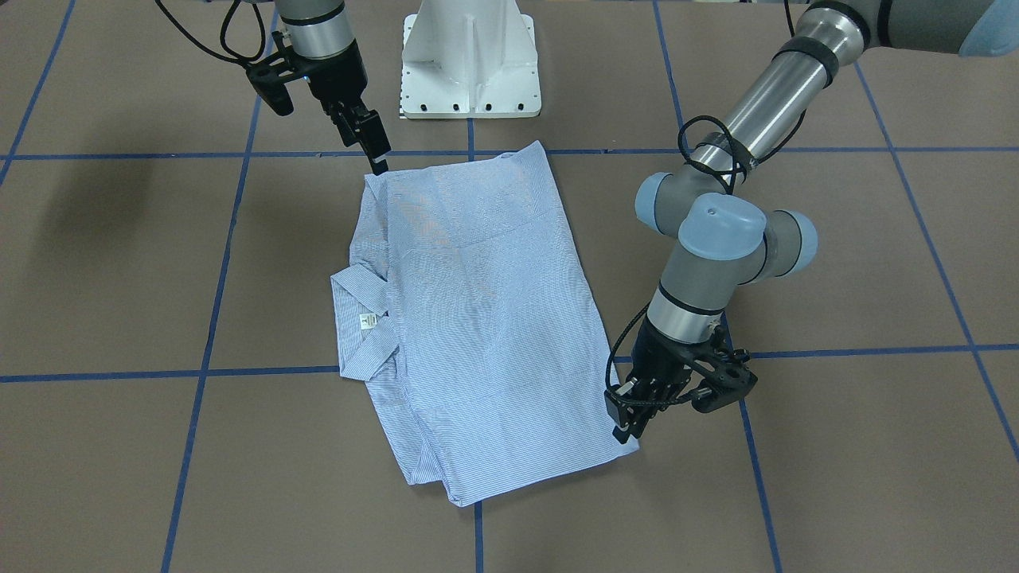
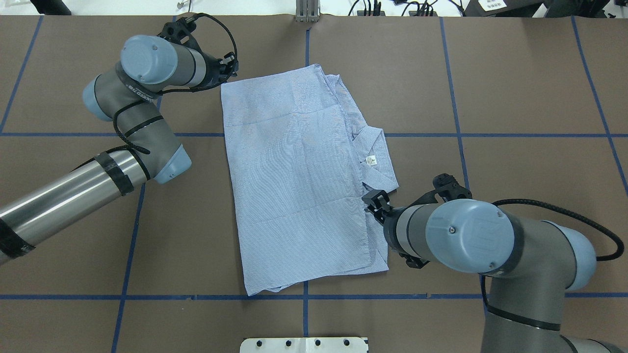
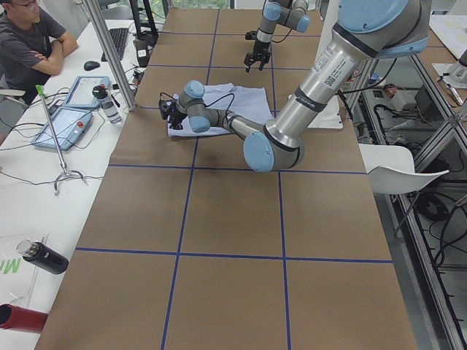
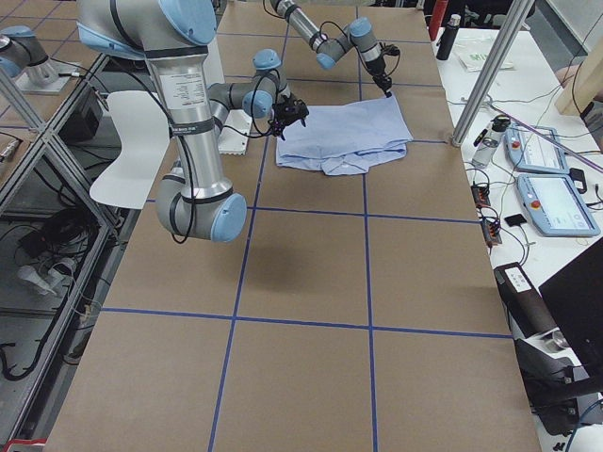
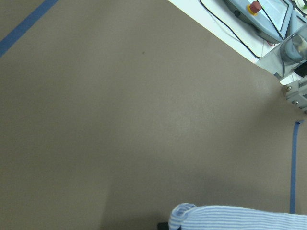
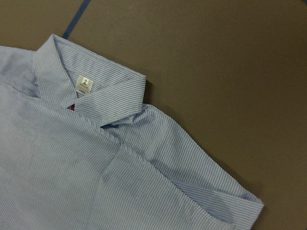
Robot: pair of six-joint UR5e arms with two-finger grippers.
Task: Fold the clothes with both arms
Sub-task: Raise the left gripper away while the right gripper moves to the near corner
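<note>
The striped shirt lies folded on the brown table, back up, its collar and white neck label towards my right side. My left gripper sits at the shirt's far hem corner. A curled bit of shirt fabric shows at its fingertips, so it looks shut on that corner. Raised over the shoulder edge between the collar and the near corner, my right gripper appears open and holds nothing. In the overhead view the left gripper is largely hidden by its wrist.
The white pedestal base stands just behind the shirt. Blue tape lines grid the table. Beyond the far edge, a side table carries control tablets and bottles, and a person sits there. A metal post rises at that edge.
</note>
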